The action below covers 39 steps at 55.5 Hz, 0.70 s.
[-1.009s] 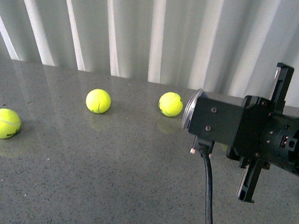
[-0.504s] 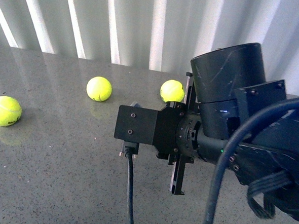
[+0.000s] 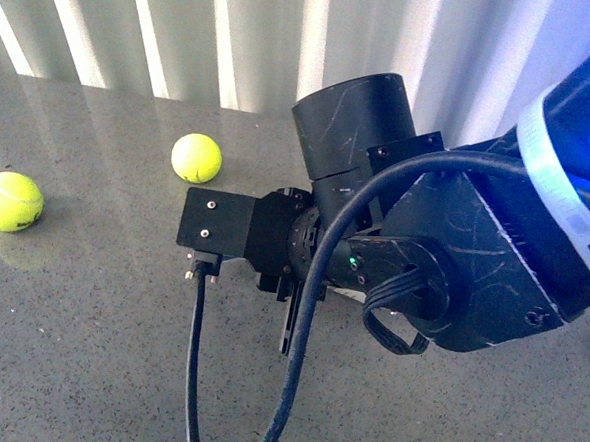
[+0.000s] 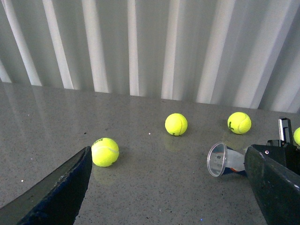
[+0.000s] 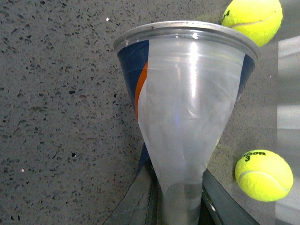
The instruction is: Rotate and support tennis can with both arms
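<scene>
Right claw (image 5: 180, 199) clenched on one end of the tennis can (image 5: 187, 93), can lying roughly level just over the grey counter (image 5: 56, 93), silver open rim pointing away from that arm, left claw (image 4: 168, 154) spread wide, empty, tennis balls (image 4: 105, 152) loose nearby.

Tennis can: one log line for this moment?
right pincer: shut on tennis can | left pincer: open, empty | tennis balls: loose on table
</scene>
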Each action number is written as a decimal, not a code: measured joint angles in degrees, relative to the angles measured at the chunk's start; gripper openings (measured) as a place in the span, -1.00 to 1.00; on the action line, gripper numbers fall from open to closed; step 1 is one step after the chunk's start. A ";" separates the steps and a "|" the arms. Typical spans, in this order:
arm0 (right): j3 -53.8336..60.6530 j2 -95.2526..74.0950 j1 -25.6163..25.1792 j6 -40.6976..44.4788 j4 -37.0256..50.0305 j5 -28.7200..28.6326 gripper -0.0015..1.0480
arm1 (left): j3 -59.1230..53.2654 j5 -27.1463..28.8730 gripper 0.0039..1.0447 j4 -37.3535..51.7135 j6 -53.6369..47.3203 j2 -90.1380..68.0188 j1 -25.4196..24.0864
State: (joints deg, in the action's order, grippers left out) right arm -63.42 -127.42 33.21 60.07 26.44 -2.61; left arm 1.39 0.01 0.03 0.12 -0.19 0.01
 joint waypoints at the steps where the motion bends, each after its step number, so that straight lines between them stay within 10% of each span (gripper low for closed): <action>1: -0.11 -0.04 0.07 -0.02 -0.13 -0.02 -0.77 | 0.00 0.00 0.87 0.00 0.00 0.00 0.00; 19: -1.36 -1.33 -0.24 -0.81 -0.35 0.63 -0.78 | 0.00 0.00 0.87 0.00 0.00 0.00 0.00; 39: -1.38 -2.45 -0.85 -3.76 -0.74 0.81 0.42 | 0.00 0.00 0.87 0.00 0.00 0.00 0.00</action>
State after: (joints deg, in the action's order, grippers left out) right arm -64.79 -129.86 32.36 56.31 25.69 -1.80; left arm 1.39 0.01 0.03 0.12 -0.19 0.01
